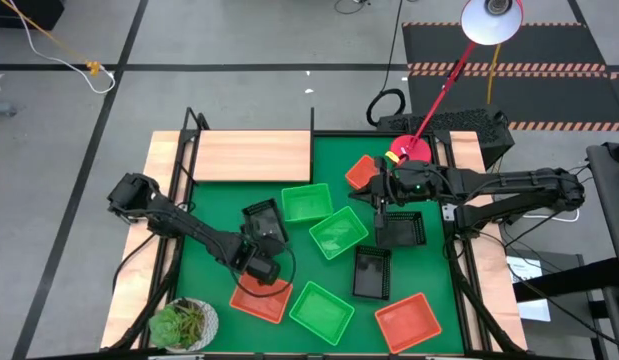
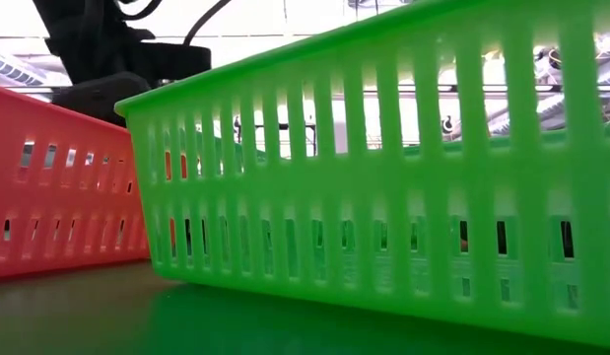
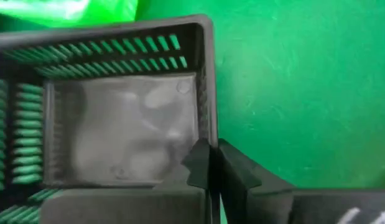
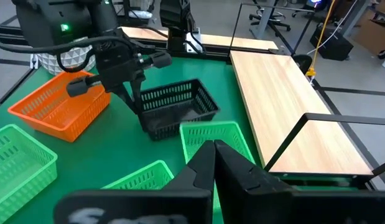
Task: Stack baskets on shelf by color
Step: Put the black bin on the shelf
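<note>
My left gripper (image 1: 258,243) is shut on a black basket (image 1: 264,222) at the mat's left middle; the right wrist view shows this basket (image 4: 176,109) too. A red-orange basket (image 1: 261,298) lies just nearer, on the mat. Three green baskets (image 1: 307,203) (image 1: 338,233) (image 1: 322,310), two more black ones (image 1: 400,228) (image 1: 371,272) and two red-orange ones (image 1: 409,320) (image 1: 361,172) lie spread over the mat. The light-wood shelf (image 1: 252,155) stands at the far left. My right gripper (image 1: 377,195) hovers shut and empty at the far right. My left gripper has one wall of the black basket (image 3: 211,140) pinched at its rim. One finger (image 3: 197,163) is inside the basket and the other (image 3: 239,171) outside. The fingers slant down from above, at the basket's near end. I cannot tell whether the basket's bottom still touches the mat.
A potted plant (image 1: 184,322) stands at the near left corner. A red lamp base (image 1: 409,152) with its white head (image 1: 492,20) stands at the far right. In the low view a green basket (image 2: 383,177) and a red-orange one (image 2: 58,187) fill the picture.
</note>
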